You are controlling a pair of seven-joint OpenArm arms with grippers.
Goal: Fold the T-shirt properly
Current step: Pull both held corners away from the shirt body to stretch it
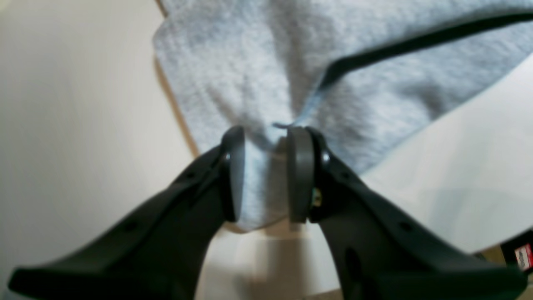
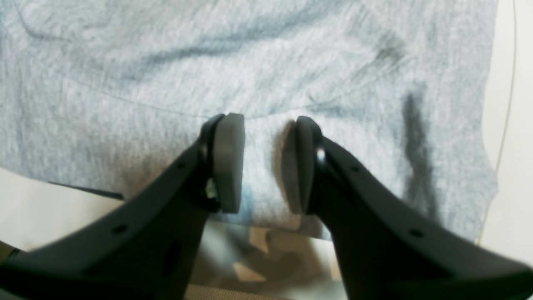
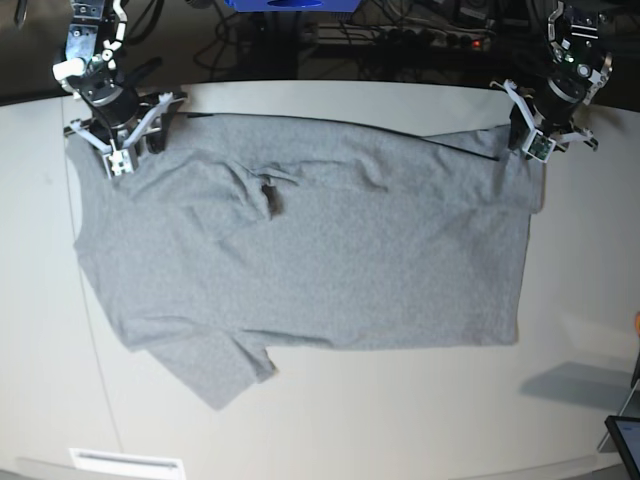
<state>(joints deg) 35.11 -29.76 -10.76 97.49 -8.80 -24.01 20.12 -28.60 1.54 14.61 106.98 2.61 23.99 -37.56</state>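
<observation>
White table (image 3: 400, 410): T-shirt (image 3: 330, 260) corners under both hands, grippers part open.

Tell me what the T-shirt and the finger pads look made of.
T-shirt: soft knit, probably cotton jersey, matte heather grey; fuzzy flecked surface and loose wrinkles. Finger pads of the right gripper: dull grey, seemingly rubber or soft plastic, on glossier black hard-plastic fingers.

The T-shirt (image 3: 300, 250) covers the table's (image 3: 400, 420) middle and reaches close to the far edge; bare strips run along the near edge and both sides. Cables (image 3: 400, 35) crowd beyond the far edge.
</observation>
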